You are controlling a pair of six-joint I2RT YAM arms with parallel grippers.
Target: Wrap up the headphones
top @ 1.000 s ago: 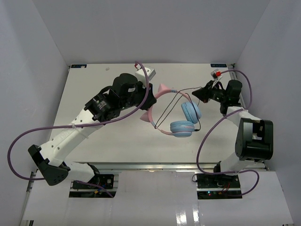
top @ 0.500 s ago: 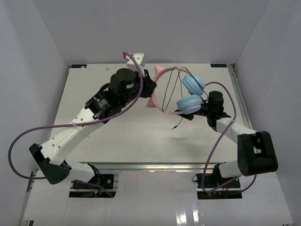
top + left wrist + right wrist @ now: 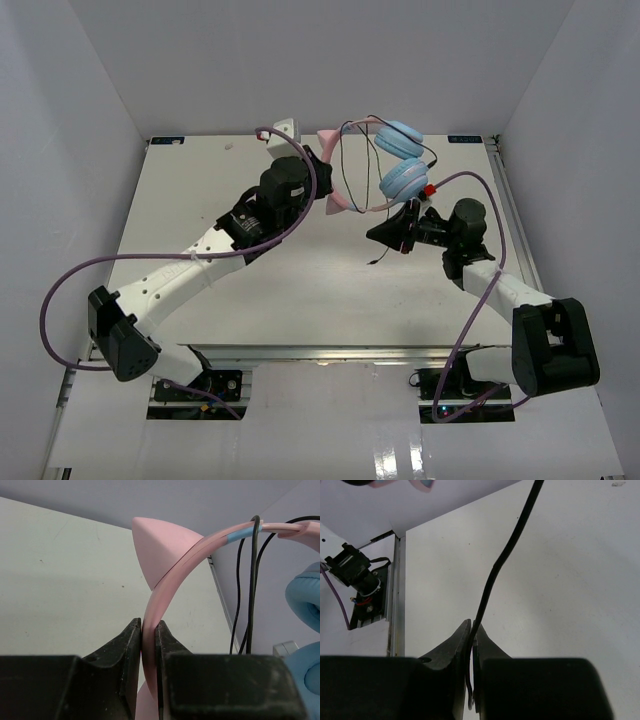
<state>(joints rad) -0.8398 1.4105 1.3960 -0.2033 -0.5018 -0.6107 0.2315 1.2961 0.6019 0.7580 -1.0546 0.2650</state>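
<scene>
**Item 1. Headphones** (image 3: 403, 180). Over-ear type. They were held over the far middle of the counter (image 3: 200, 210) and appeared lifted off its surface.
- Headband (image 3: 172, 567): pink, with a short light-blue section toward its far end. It stood on edge, gripped at the left side of the set.
- Cat ear (image 3: 159, 542): pink and pointed, just above the grip point. A second one showed in the top view at the near end of the band.
- Ear cups: two, round, light blue. They lay at the right of the headband, one farther (image 3: 398, 138) and one nearer, close together.
- Cable (image 3: 506, 555): thin and black. Several strands were looped across the headband near its blue section. One strand ran down and nearer to the right arm, with a short free tail past the grip, well above the counter surface.

**Item 2. Left end effector** (image 3: 148, 630). It reached in from the left, its jaws pressed together on the pink headband below the cat ear. The band filled the narrow gap between the fingers.

**Item 3. Right end effector** (image 3: 471, 632). It sat nearer than the ear cups and pointed left, well above the counter. Its jaws were almost closed, pinching the black cable, which rose from the fingertips up and away toward the headphones.

**Item 4. Counter.** White, flat, with a few small specks.

**Item 5. Robot cables** (image 3: 55, 300). Thick and purple, one looped along each arm, apart from the headphone cable.
</scene>
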